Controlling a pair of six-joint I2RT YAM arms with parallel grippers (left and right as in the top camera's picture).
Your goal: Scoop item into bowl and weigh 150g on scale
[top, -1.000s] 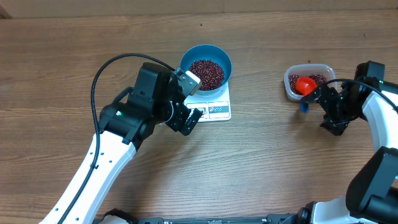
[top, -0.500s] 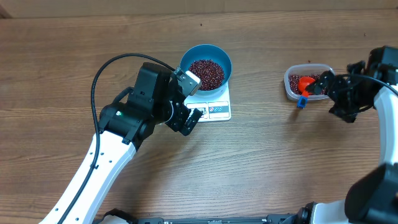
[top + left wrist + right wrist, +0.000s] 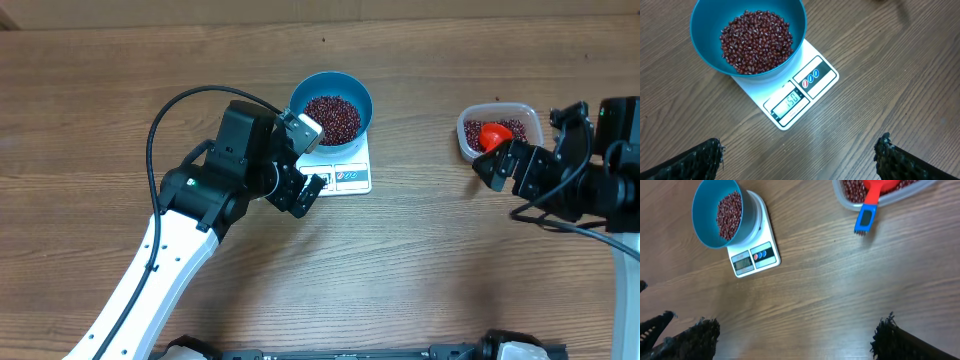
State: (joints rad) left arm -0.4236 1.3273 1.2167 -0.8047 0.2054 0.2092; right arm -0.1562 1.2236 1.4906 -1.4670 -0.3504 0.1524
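The right gripper (image 3: pixel 797 325) has drawn back toward 6 o'clock from the tub (image 3: pixel 462 130), jaws spread wide and empty. The scoop (image 3: pixel 879 186) lies left in the tub, which suggests scooping is finished. The left gripper (image 3: pixel 799 145) has not moved. It also gapes wide, holding nothing, just at 8 o'clock of the scale (image 3: pixel 812 59). Beyond it, the bowl (image 3: pixel 705 25) sits on the scale's 12 o'clock end, the beans (image 3: pixel 757 42) heaped inside. Only the left wrist view resolves the display, which appears to read 150, so the target looks met. The right wrist view alone shows the scoop's blue handle poking over the tub's rim toward 6 o'clock.
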